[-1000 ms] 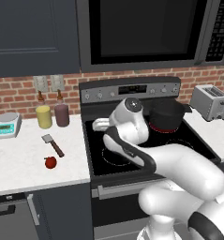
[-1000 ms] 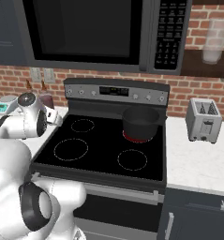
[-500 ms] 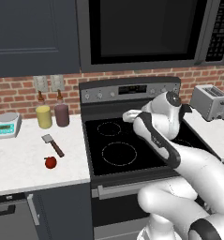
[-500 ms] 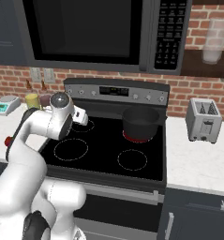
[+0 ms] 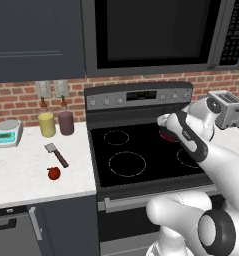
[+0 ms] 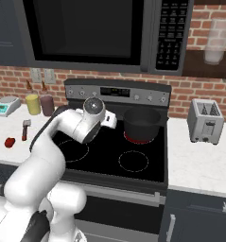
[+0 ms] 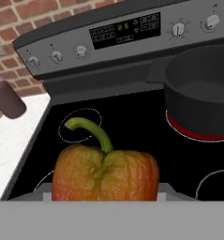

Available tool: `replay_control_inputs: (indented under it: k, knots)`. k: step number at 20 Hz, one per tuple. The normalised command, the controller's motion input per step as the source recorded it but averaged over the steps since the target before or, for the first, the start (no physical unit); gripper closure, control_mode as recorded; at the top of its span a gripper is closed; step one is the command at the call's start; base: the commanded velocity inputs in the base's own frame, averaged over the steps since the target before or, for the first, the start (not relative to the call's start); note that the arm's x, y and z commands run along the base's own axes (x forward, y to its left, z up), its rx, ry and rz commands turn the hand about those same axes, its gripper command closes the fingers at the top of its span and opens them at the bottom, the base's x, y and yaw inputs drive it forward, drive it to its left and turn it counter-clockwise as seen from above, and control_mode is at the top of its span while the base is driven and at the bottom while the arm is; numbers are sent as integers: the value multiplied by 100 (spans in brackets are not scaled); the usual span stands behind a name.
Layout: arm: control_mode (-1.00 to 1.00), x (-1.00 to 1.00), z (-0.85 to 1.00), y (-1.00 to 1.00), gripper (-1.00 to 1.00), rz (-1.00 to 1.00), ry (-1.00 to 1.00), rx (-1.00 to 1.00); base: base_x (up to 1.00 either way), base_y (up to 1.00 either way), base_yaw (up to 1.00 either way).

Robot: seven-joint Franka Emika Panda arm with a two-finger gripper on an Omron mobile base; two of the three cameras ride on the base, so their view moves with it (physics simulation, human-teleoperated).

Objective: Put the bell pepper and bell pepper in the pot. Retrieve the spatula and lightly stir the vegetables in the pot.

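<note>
Orange-red and glossy, one bell pepper (image 7: 105, 174) sits gripped between our jaws, its curved green stem pointing up toward the stove's control panel (image 7: 125, 32). We see it in the hand view, hanging above the black glass cooktop (image 7: 132, 126), with the dark pot (image 7: 200, 91) just ahead and to the right on its glowing red burner. From the right base view, our gripper (image 6: 109, 120) hovers over the stove, just left of the pot (image 6: 142, 124), not yet above its rim; the pot looks empty inside.

Across the left bench (image 5: 26, 167), the second bell pepper (image 5: 54, 173), bright red, rests near the front edge. The spatula (image 5: 56, 154) lies just behind it, grey blade toward the wall, dark handle angled toward the pepper, the two close but apart. A yellow jar (image 5: 46, 124) and a dark purple jar (image 5: 66, 122) stand at the brick wall, with a small kitchen scale (image 5: 7, 133) further left. A silver toaster (image 6: 205, 121) occupies the right bench.
</note>
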Motion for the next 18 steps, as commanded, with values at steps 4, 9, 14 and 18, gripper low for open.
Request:
replay_control_inputs:
  k: [4,9,14,18]
  knots:
    - [-100,15,31,-100,100,-5,-1,0,0,0,0]
    - [-100,41,24,-96,100,-5,0,0,0,0,0]
    - [-100,66,0,-66,100,-2,0,0,0,0,0]
    - [-100,81,-20,-29,100,0,1,0,0,0,0]
